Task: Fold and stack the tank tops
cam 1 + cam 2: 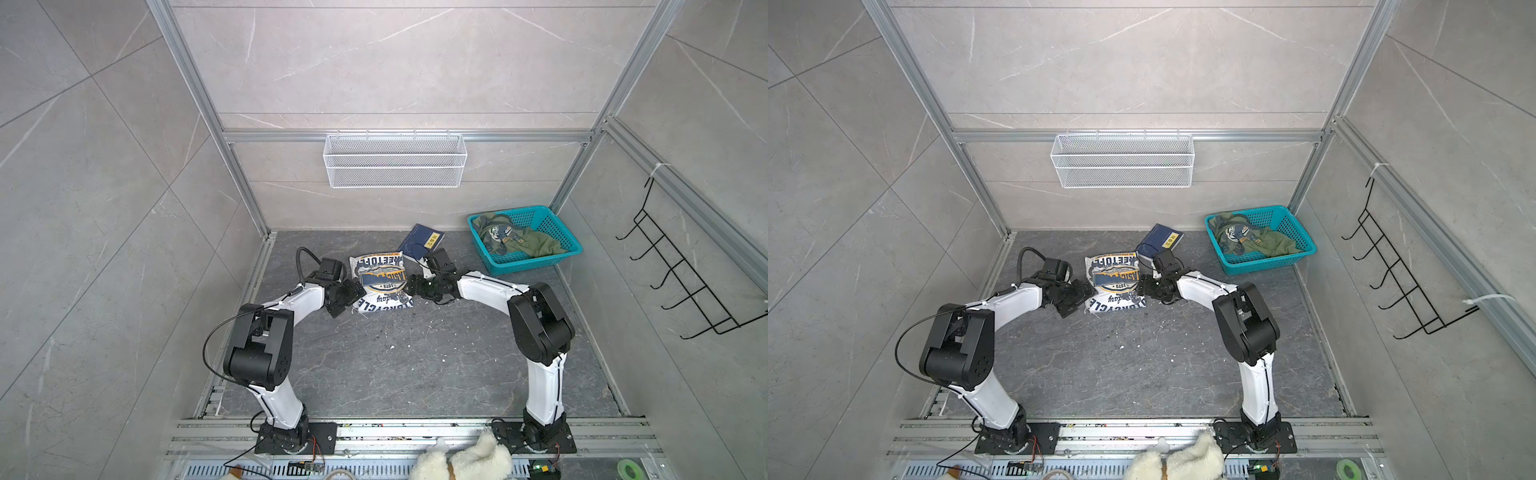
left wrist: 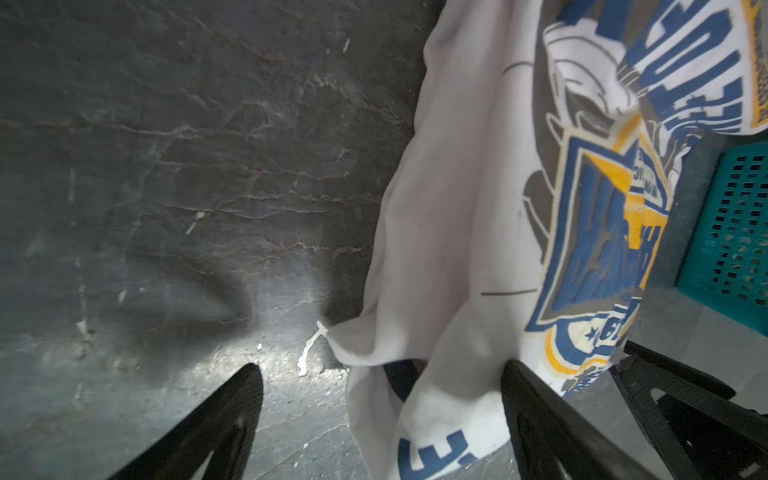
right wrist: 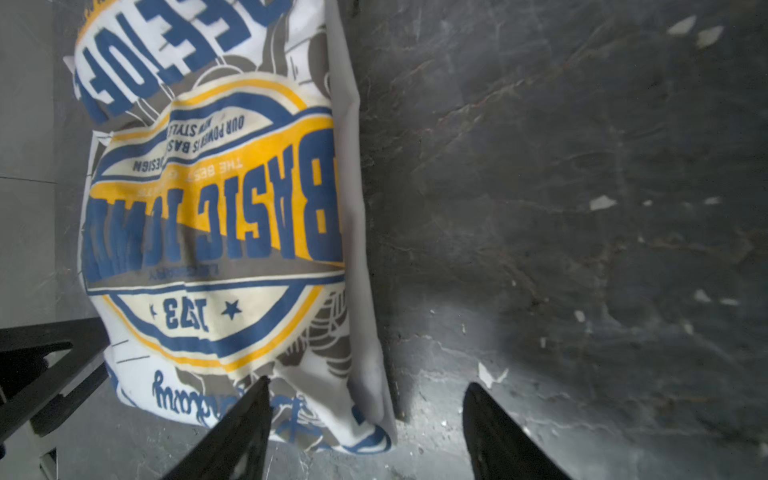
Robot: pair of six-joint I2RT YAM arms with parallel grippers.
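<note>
Left of the teal basket (image 1: 540,266), which stands in the far right corner of the dark marbled tabletop (image 1: 415,365), a small navy book (image 1: 417,241) with a yellow label lies tilted. Its near edge is partly covered by the right arm's wrist in both top views. On the back wall, above and to the left of the basket, hangs a white mesh shelf (image 1: 395,160), and on the side wall to the basket's right is a black wire hook rack (image 1: 685,270). A fluffy white plush thing (image 1: 478,459) lies well in front of the basket, beyond the arms' bases. Inside the basket the olive green tank top (image 1: 540,245) lies crumpled, part of its print showing. The white tank top (image 1: 380,282) lies well left of the basket, just past the book, folded into a narrow packet with its round navy-yellow badge (image 3: 216,216) face up and big navy lettering at both ends; its edges are slightly rumpled. The left gripper (image 2: 382,411) sits at the packet's side away from the basket, its fingers (image 2: 232,419) spread wide, with a loose corner of white cloth lying between them unclamped. The right gripper (image 3: 370,432) sits at the side facing the basket, jaws likewise wide, one finger (image 3: 245,424) over the printed corner, holding nothing.
</note>
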